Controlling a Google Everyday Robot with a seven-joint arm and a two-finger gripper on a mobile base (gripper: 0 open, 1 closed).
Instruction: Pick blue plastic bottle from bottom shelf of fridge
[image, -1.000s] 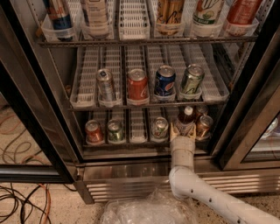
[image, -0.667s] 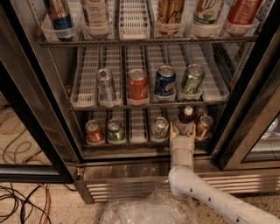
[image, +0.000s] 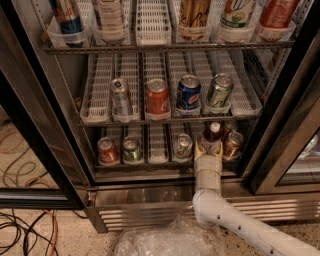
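- pincer (image: 210, 149) at the front of the bottom shelf (image: 150, 163), right of centre, pressed up to the lower part of the blue plastic bottle (image: 212, 136); cannot tell whether it is clenched on it or loose
- blue plastic bottle upright, white cap, dark liquid, standing on the bottom shelf in the lane second from the right
- bronze can (image: 233, 144) just beside the bottle on its right; silver-green can (image: 182, 146) one lane to its left
- further left on the same shelf: green can (image: 132, 149), red can (image: 107, 150)
- white arm (image: 209, 179) runs from the lower right up over the steel base (image: 145, 195) of the fridge (image: 47, 125)
- rack above: silver can (image: 120, 96), red cola can (image: 157, 96), blue can (image: 188, 92), green-silver can (image: 219, 90)
- louvred grille (image: 145, 216) under the base; crumpled clear plastic (image: 167, 241) on the floor in front
- cables (image: 22, 231) on the floor at left
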